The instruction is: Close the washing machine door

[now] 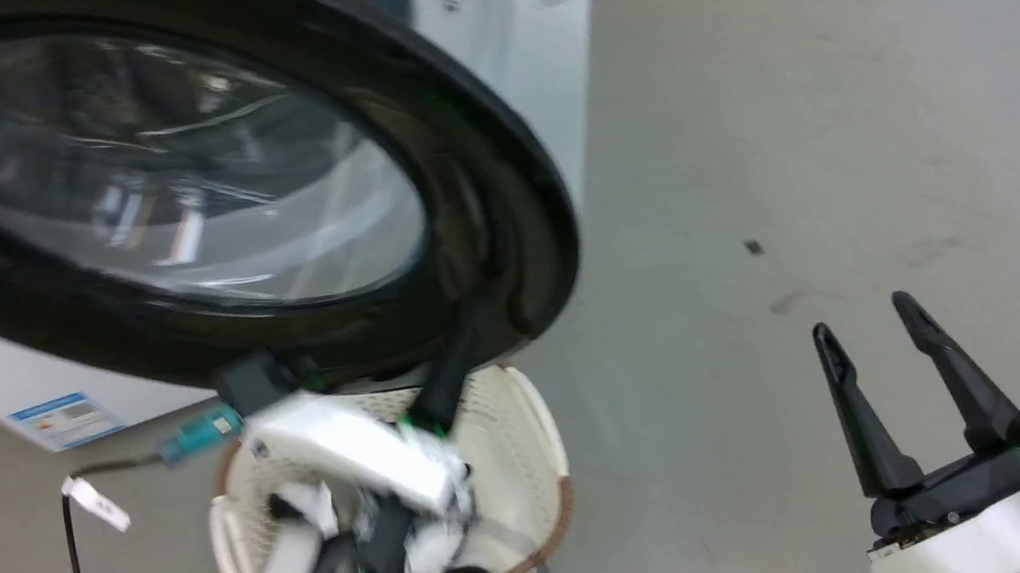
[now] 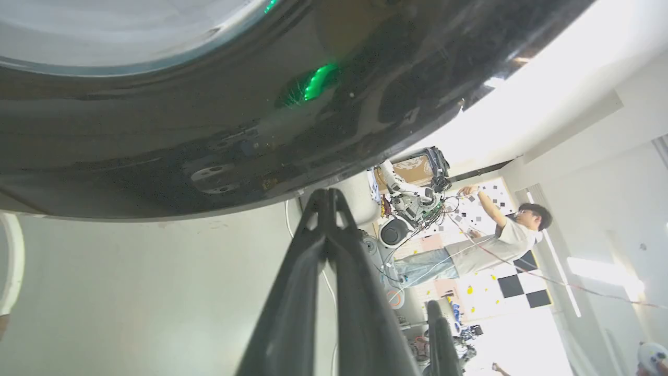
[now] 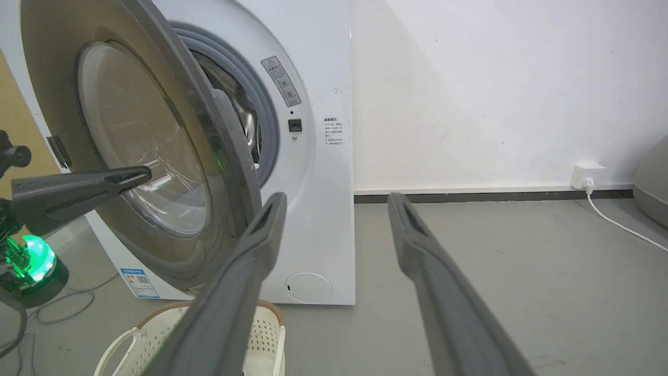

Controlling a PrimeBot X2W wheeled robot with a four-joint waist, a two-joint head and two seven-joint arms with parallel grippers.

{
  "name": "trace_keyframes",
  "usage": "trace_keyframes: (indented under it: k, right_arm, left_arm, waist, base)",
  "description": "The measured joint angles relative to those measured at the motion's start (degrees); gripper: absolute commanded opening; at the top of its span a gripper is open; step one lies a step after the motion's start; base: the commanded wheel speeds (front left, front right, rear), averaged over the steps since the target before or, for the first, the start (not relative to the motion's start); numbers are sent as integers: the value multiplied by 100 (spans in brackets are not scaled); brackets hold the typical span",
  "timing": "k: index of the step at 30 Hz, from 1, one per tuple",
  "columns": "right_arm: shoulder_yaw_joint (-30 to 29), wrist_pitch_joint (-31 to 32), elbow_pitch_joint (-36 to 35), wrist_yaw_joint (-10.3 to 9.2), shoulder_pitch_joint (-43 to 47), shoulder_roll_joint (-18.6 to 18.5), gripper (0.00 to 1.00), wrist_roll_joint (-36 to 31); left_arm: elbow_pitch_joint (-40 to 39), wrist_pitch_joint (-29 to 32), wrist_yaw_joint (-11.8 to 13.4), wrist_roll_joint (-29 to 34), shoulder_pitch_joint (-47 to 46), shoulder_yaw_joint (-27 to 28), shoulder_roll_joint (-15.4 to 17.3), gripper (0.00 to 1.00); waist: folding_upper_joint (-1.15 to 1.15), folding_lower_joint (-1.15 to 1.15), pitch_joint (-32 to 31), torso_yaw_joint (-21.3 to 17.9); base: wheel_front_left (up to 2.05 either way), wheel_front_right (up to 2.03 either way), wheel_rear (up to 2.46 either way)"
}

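Observation:
The washing machine door (image 1: 160,177), a big black disc with a clear glass centre, stands ajar in front of the white washing machine (image 1: 526,52). My left gripper (image 1: 479,316) is shut with nothing in it. Its tips are in front of the door's lower black rim (image 2: 209,120), clear of the edge (image 2: 326,194). In the right wrist view the door (image 3: 141,151) hangs away from the porthole, the grey gasket (image 3: 263,130) shows behind it, and the left fingers (image 3: 78,188) are in front of the door's face. My right gripper (image 1: 864,319) is open over the floor, apart from the machine (image 3: 318,209).
A cream perforated basket (image 1: 531,425) sits on the floor under the door and my left arm. A black cable (image 1: 75,554) lies at the left. A wall socket (image 3: 587,175) with a white cord is far right. A person (image 2: 496,243) stands in the background.

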Motion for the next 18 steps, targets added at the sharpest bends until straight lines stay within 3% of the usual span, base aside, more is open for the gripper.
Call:
trace_keyframes:
  k: [5, 10, 12, 14, 18]
  right_arm:
    - [-113, 0, 10, 0, 108, 2, 100, -32]
    - [-137, 0, 9, 0, 212, 5, 100, -74]
    - [-156, 0, 1, 0, 238, 5, 100, -88]
    - [-155, 0, -2, 0, 305, 5, 100, -127]
    - [-151, 0, -10, 0, 361, 5, 100, -144]
  left_arm:
    - [-430, -264, -1, 909, 581, -900, 800, 0]
    - [-452, -1026, -1, 2101, 915, -1477, 1685, 0]
    - [-366, -1475, 3, 2444, 989, -1436, 1853, 0]
    - [-394, -1859, 245, 2824, 1119, -1109, 1881, 0]
    - [-848, -1941, 714, 3562, 1445, -153, 1707, 0]
  waist:
    - [0, 0, -253, 354]
    - [0, 0, -503, 767]
    - [0, 0, -592, 941]
    - [0, 0, -715, 1191]
    - [0, 0, -862, 1491]
  base:
    - [0, 0, 0]
    - [0, 0, 0]
    - [0, 0, 0]
    - [0, 0, 0]
    - [0, 0, 0]
